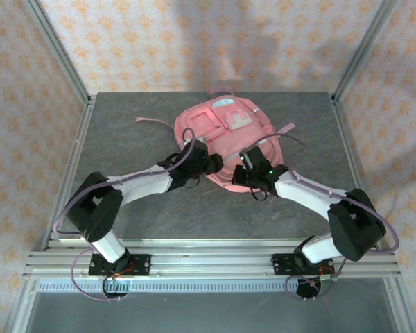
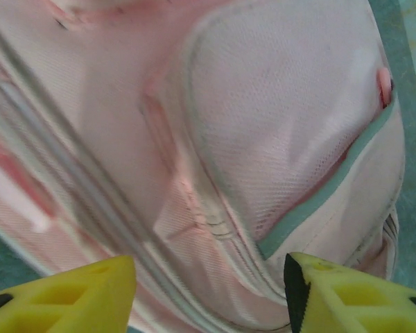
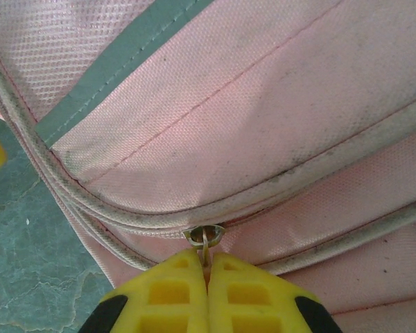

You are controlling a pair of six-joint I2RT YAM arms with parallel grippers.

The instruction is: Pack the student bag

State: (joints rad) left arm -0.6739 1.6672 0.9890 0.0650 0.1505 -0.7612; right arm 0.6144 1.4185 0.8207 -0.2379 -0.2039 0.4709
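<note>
Seems near the end: big pink fabric backpack lies flat on the grey worktop, right tool pinching its small metal zip pull, left tool spread empty over it, so probably just zipping left.

The grey stone-patterned table carries the pink student bag, lying flat.

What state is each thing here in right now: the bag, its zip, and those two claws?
Bag: lying flat on the table, front side up.
Zip pull: pinched between the right gripper's fingers.
Right gripper: shut on the zip pull.
Left gripper: open over the bag, holding nothing.
</note>
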